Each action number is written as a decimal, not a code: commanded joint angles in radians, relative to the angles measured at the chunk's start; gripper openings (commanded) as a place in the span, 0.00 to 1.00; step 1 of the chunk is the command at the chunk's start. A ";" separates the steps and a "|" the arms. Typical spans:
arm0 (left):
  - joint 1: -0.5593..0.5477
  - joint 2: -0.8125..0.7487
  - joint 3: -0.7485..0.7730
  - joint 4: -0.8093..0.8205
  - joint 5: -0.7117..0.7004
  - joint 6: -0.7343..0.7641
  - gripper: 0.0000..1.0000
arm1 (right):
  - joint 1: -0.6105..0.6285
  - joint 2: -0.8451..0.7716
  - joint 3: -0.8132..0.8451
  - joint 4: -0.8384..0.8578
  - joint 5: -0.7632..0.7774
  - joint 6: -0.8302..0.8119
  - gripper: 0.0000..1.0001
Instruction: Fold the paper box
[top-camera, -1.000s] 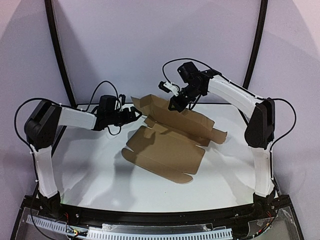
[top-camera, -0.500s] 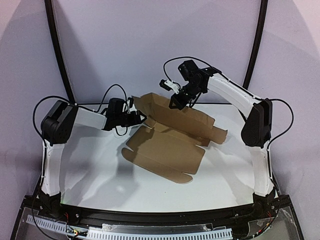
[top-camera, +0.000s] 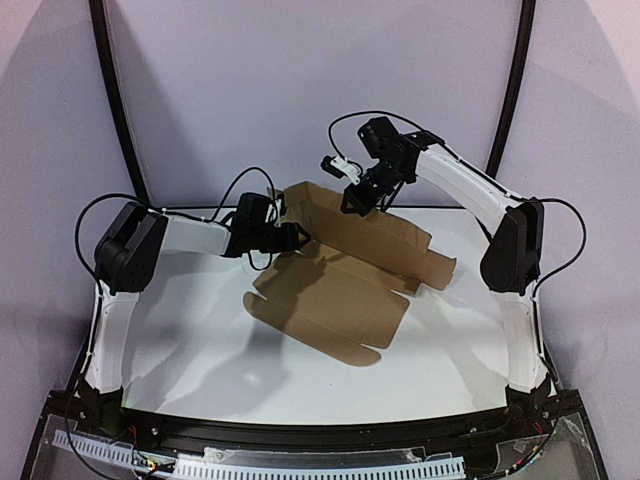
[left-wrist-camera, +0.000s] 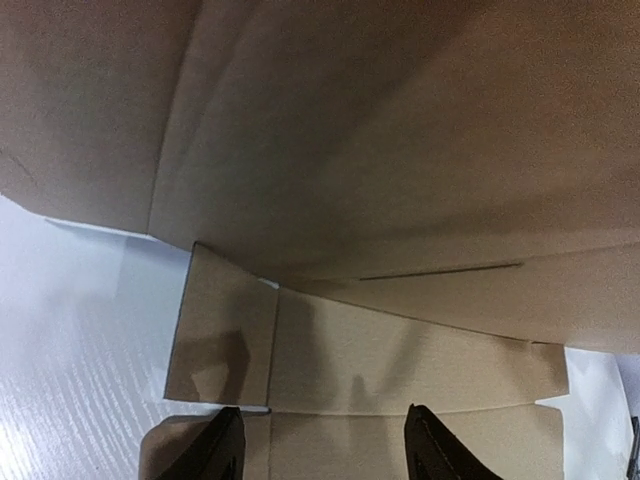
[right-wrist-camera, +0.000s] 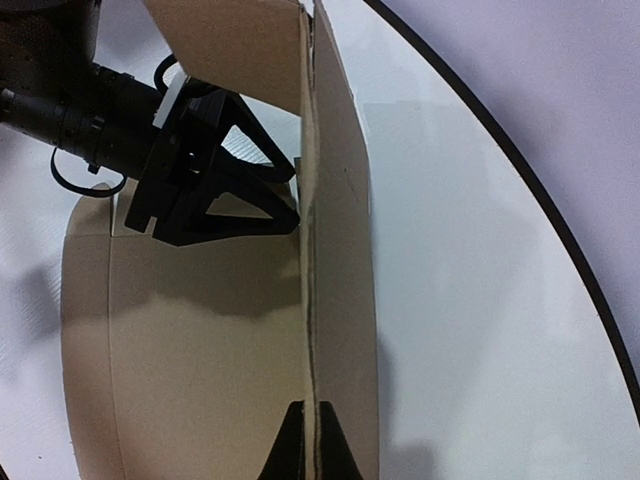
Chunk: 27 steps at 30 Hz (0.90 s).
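Paper box (top-camera: 330, 300), made of plain brown cut cardboard with flaps and fold lines, lies in the middle of the white table (top-camera: 190, 340). Most of it is flat on the table, but its long raised back wall (top-camera: 385, 238) stands up at the far side.

The right gripper (top-camera: 352, 205) comes down from above and pinches the top edge of that wall. Its fingers (right-wrist-camera: 292, 450) are squeezed tight on the cardboard, one on each side. The left gripper (top-camera: 297, 238) reaches in from the left, at the left end of the wall. Its fingers (left-wrist-camera: 222, 455) are partly apart, and I do not see them holding anything. Just in front of them is a small side flap (left-wrist-camera: 222, 330) of the box.

I think the step now is to make the wall stand straight and bend the side flap in. To do it well, the right gripper should hold tight and steady, so the wall does not fall flat. It should not pull up hard, or the flat part may lift off the table. The left gripper should go slowly and push or pinch the flap close to its fold line, so it bends there and not somewhere else. A hard push could crush the thin cardboard or slide the whole box away
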 joint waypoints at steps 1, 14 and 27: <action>-0.004 -0.006 -0.016 -0.046 -0.054 -0.054 0.57 | -0.005 0.026 0.017 -0.021 -0.010 -0.010 0.00; 0.009 0.030 -0.049 0.169 -0.076 -0.244 0.60 | -0.006 0.008 -0.002 -0.024 -0.068 0.003 0.00; 0.001 0.089 0.006 0.171 -0.059 -0.270 0.16 | -0.005 -0.006 0.002 -0.025 -0.090 0.013 0.00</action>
